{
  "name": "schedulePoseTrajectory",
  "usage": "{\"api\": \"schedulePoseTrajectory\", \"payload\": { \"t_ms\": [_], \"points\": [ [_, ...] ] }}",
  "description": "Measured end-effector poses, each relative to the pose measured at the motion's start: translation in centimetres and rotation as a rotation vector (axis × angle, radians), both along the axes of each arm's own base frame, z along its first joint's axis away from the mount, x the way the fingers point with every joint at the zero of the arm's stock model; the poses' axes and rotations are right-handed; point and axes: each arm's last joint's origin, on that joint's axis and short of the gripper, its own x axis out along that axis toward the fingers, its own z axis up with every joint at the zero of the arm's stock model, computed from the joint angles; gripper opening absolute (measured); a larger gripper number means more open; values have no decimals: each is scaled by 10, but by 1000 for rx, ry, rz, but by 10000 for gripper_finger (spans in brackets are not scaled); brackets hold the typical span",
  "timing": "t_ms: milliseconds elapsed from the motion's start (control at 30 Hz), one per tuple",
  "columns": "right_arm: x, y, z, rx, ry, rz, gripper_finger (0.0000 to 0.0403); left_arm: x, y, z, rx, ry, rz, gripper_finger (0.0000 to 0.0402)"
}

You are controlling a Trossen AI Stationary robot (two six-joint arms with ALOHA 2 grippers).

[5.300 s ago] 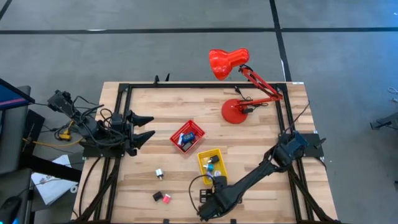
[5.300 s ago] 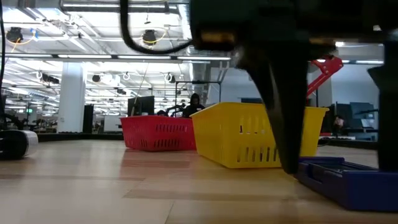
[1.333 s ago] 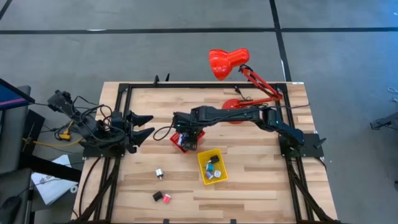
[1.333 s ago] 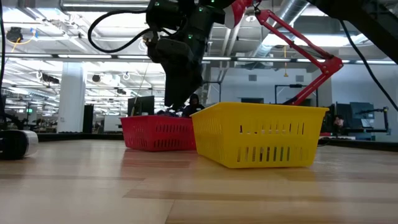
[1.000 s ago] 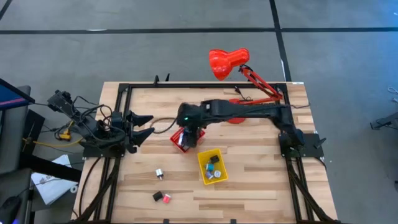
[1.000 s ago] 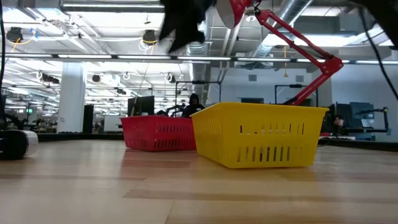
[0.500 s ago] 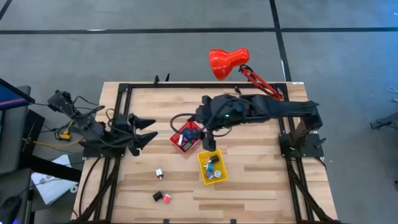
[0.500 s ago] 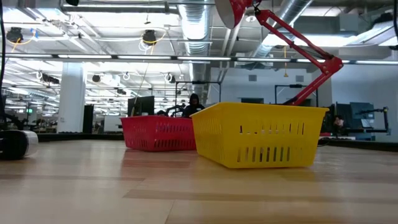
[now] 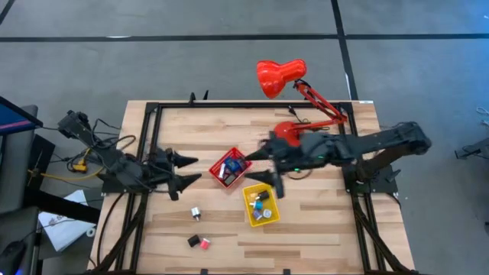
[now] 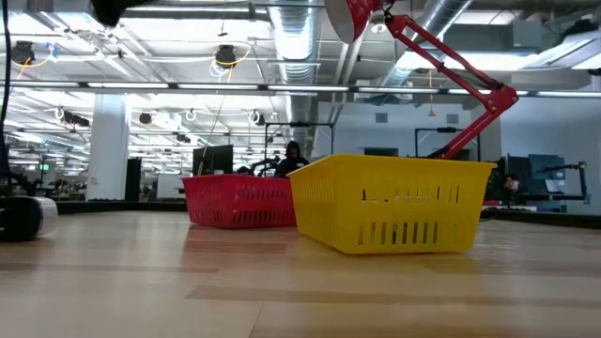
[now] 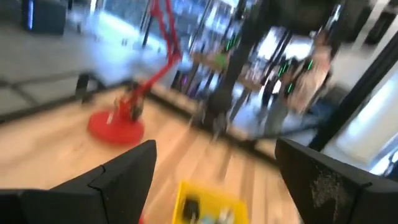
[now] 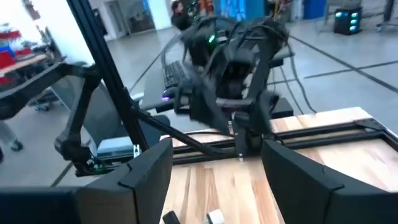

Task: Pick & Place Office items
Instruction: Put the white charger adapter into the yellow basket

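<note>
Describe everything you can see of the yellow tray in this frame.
The yellow tray is a small square plastic basket with slotted walls. It sits upright on the wooden table, turned a little askew, just in front of the red tray. Several tiny pieces lie inside it. The right hand, open, hovers over its far edge, not touching it.

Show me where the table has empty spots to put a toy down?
Bare wood lies right of the yellow square tray, out to the table's front right corner, and along the far edge left of the red desk lamp. It is crowded around the red square tray, with both open grippers, left and right, close by.
</note>
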Motion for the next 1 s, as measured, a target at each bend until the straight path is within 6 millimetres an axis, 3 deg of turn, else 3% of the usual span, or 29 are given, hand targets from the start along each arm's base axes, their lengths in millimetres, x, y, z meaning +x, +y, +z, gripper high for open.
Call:
{"api": "schedulePoseTrajectory", "payload": {
  "t_ms": [333, 567, 767, 1000],
  "points": [
    [-73, -5, -9, 12, -47, -139, 240, 18, -23, -57, -169, 406, -268, 324],
    [-115, -7, -17, 45, -90, -88, 240, 29, -36, -87, -159, 706, -548, 324],
    [-126, -9, -18, 43, -103, -76, 240, 22, -36, -108, 26, 945, -749, 324],
    [-126, -12, -17, 52, -106, -89, 240, 27, -27, -111, 334, 1010, -831, 324]
  ]
}}
